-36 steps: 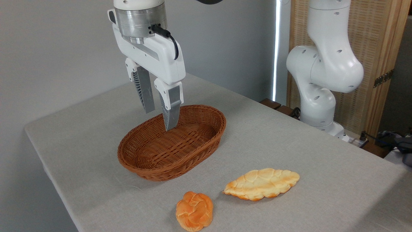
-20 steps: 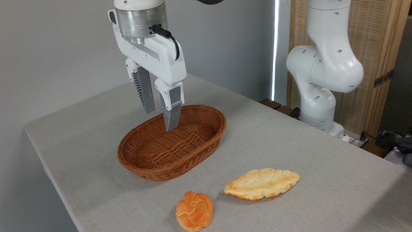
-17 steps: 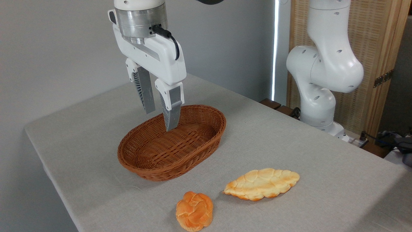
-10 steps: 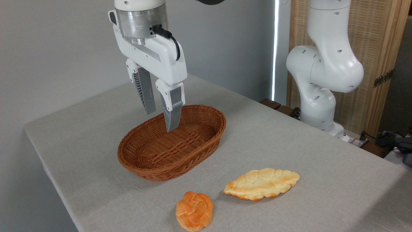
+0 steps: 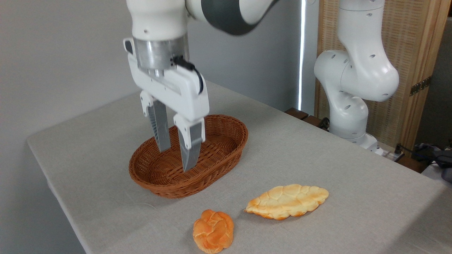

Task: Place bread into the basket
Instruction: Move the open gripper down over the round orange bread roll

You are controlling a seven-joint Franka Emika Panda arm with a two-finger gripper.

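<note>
- The jaws (image 5: 176, 159) hang over the basket (image 5: 226, 155), fingers fully parted, holding nothing.
- The bread (image 5: 213, 231) lies on the worktop (image 5: 335, 162) close to its front edge, apart from the basket; bare cloth separates them.
- A leaf-shaped loaf (image 5: 287, 201) lies just right of the bread, not touching it.
- Grey cloth covers the worktop; open surface spreads right of the loaf.
- The arm's white base (image 5: 353, 88) stands at the far right edge, before a wooden screen (image 5: 416, 53); a plain grey wall (image 5: 60, 53) lies behind.
</note>
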